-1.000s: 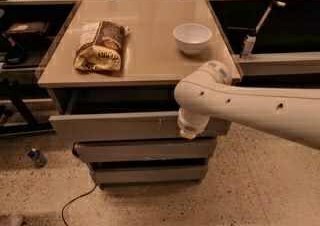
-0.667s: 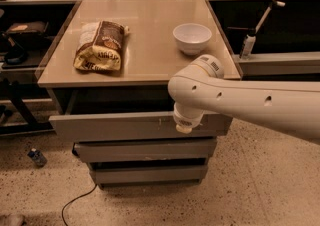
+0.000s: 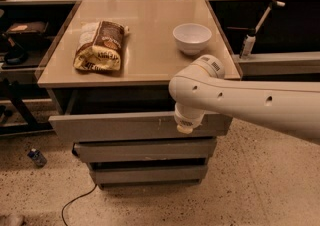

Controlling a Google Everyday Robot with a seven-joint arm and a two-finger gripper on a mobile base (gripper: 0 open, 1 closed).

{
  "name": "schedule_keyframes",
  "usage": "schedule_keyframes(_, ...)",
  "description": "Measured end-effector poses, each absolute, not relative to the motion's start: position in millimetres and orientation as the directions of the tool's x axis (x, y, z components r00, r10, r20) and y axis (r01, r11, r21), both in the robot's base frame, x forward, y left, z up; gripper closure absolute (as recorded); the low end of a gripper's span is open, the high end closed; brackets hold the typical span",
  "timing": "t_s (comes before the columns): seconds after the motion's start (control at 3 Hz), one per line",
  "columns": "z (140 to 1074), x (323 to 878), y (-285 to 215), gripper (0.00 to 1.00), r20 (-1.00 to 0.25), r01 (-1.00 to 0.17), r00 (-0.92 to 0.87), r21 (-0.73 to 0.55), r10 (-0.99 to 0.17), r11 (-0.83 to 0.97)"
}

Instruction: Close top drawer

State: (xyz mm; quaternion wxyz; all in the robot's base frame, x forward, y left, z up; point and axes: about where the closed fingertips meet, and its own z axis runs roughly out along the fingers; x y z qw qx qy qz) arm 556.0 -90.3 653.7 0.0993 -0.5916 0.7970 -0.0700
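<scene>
Beige tabletop (image 3: 150, 50); gripper (image 3: 185, 125) (white-armed) at top drawer (image 3: 112, 126)

My gripper (image 3: 184, 126), smooth off-white plastic, hangs at the front of the top drawer (image 3: 115, 126), dull grey metal with pale scratches, below the glossy tan tabletop (image 3: 150, 50).

Here's the arm (image 3: 250, 102): a thick, smooth, cream-white tube with a row of small dark round holes along its side, swelling into a rounded joint just above the top drawer (image 3: 125, 126). A flat cap with a small dark marking sits on that joint. Below it is a short pale cylinder, the tool (image 3: 184, 122), its rounded yellowish tip in front of the drawer's face.
</scene>
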Motion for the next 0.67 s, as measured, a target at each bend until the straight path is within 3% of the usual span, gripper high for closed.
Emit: schedule_keyframes(0.67, 653.7, 556.0, -90.3, 0.11, -0.075, -0.929, -0.28, -0.229, -0.957, 0.29)
